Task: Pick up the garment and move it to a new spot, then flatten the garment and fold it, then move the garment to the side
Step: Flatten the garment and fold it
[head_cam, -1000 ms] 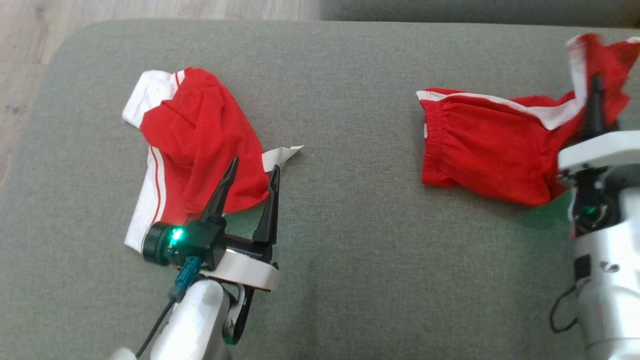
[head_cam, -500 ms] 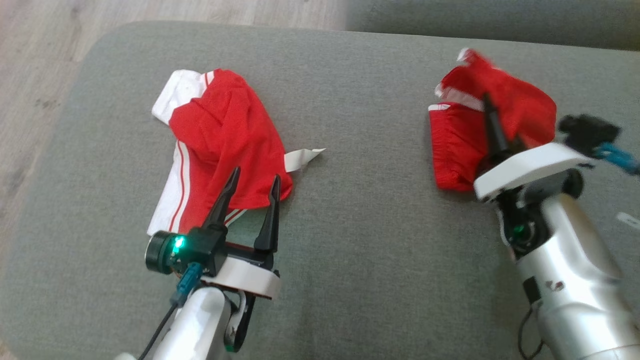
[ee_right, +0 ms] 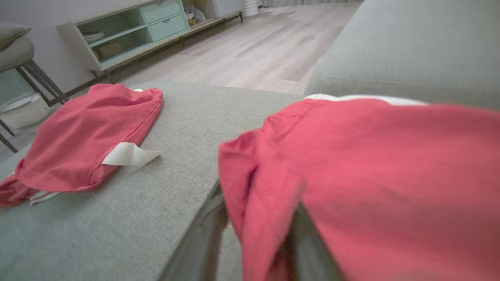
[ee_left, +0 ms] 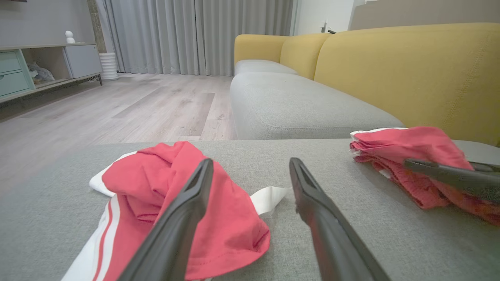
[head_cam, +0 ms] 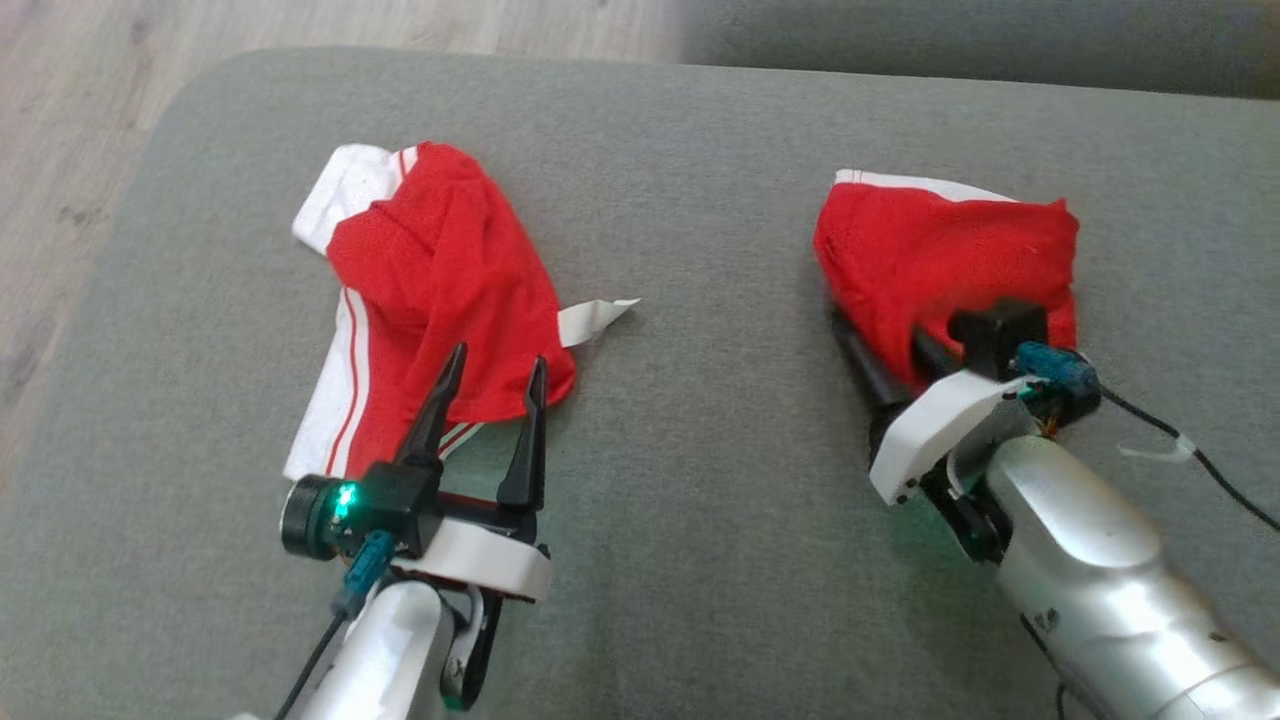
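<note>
Right tool [head_cam: 893, 352] has laid the garment [head_cam: 950, 250] down, folded over

Grey sofa cushion [head_cam: 680, 200], crumpled red-and-white garment [head_cam: 440, 290] at left, folded red shorts [head_cam: 940, 250] at right

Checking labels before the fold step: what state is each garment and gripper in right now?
Left garment, crumpled, lying on the cushion.
Right garment, folded over, lying on the cushion.
Left gripper, open, empty, at the crumpled garment's near edge.
Right gripper, fingers parted, tucked under the folded garment's near edge.
</note>
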